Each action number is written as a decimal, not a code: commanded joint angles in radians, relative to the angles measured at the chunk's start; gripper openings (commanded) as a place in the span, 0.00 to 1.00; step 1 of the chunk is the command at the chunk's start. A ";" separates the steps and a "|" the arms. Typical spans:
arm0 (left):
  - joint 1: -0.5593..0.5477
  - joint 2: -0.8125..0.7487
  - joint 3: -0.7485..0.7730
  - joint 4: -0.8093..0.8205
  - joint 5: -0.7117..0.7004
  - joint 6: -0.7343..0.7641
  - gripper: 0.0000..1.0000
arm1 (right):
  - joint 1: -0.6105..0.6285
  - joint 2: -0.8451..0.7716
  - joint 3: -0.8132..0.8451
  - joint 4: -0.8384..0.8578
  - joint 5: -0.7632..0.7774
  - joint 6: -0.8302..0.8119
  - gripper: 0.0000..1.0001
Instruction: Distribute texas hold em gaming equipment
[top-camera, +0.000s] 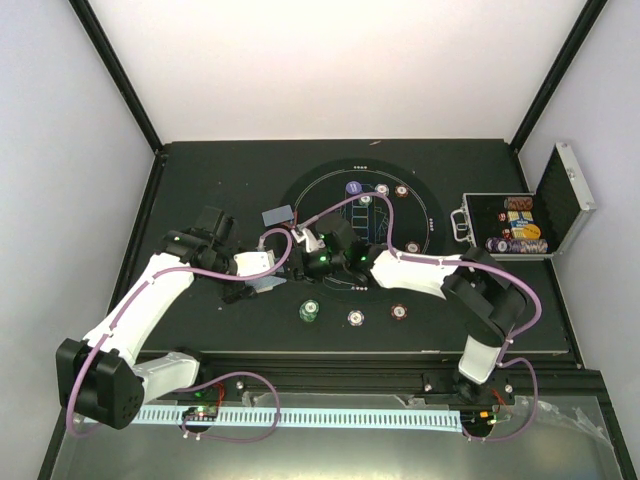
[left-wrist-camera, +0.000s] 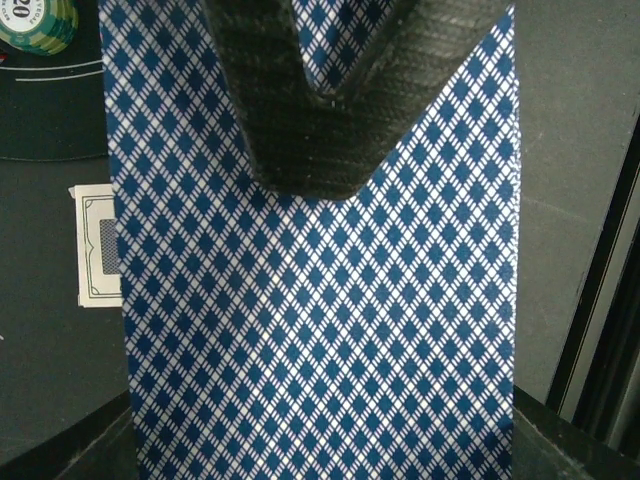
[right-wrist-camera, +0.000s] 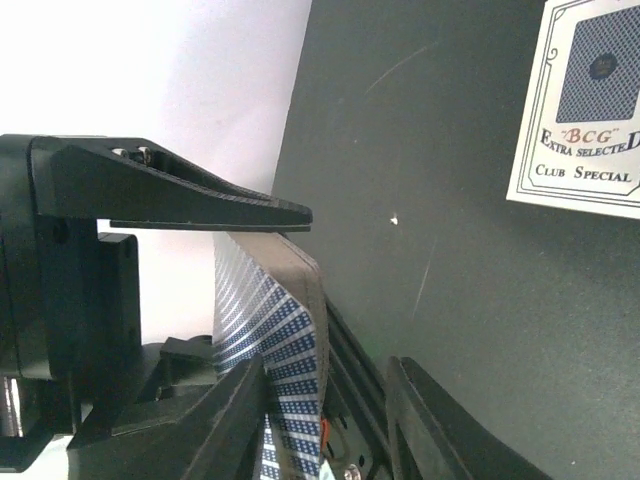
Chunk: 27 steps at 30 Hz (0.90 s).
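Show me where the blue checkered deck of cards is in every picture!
Top external: deck just left of centre, at the left gripper.
Left wrist: deck fills the middle.
Right wrist: deck lower left, edge-on.
Shared landmark: white-bordered card, in both wrist views.

A blue-and-white diamond-patterned card is filling most of the frame, and the left tool is clamping it, one black notched finger of the right tool over its top face. A small white-bordered card is peeking out from under its left edge. A green chip is sitting on the mat at the upper left, and dark counter is showing on the right.
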 joint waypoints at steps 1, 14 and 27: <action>0.006 -0.015 0.032 -0.013 0.020 0.000 0.02 | 0.003 -0.009 0.016 0.010 0.009 -0.003 0.31; 0.006 -0.013 0.029 -0.009 0.013 -0.002 0.02 | -0.030 -0.096 -0.032 -0.037 0.033 -0.021 0.07; 0.006 -0.017 0.028 -0.008 0.005 -0.002 0.02 | -0.052 -0.144 -0.087 0.048 -0.019 0.035 0.01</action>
